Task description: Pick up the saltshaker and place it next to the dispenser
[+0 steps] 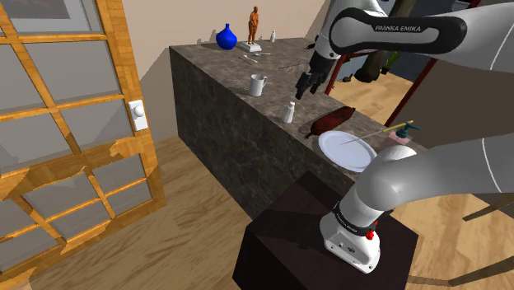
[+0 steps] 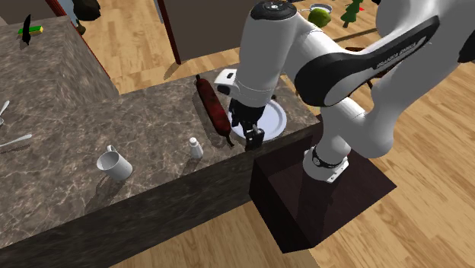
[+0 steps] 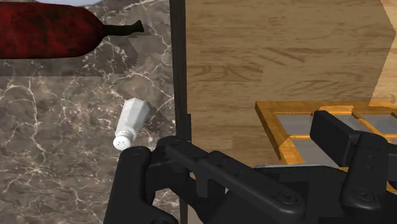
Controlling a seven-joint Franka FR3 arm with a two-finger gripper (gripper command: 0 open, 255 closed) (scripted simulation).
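Fig.: Gripper (image 1: 309, 82) released. I read both fingers (image 3: 133, 184) standing apart with nothing between them, hovering above front edge of dark marbled counter (image 2: 114, 114). White saltshaker (image 1: 288, 113) upright on counter near that edge, between white mug (image 1: 258, 84) and dark red rolling pin (image 2: 213, 105). Shaker sits just outside finger gap, untouched. White plate (image 1: 348, 150) just beside rolling pin.

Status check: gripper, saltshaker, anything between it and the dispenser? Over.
Gripper open, empty, hovering near saltshaker. Saltshaker standing, untouched. Red rolling pin and plate lie between it and dispenser.
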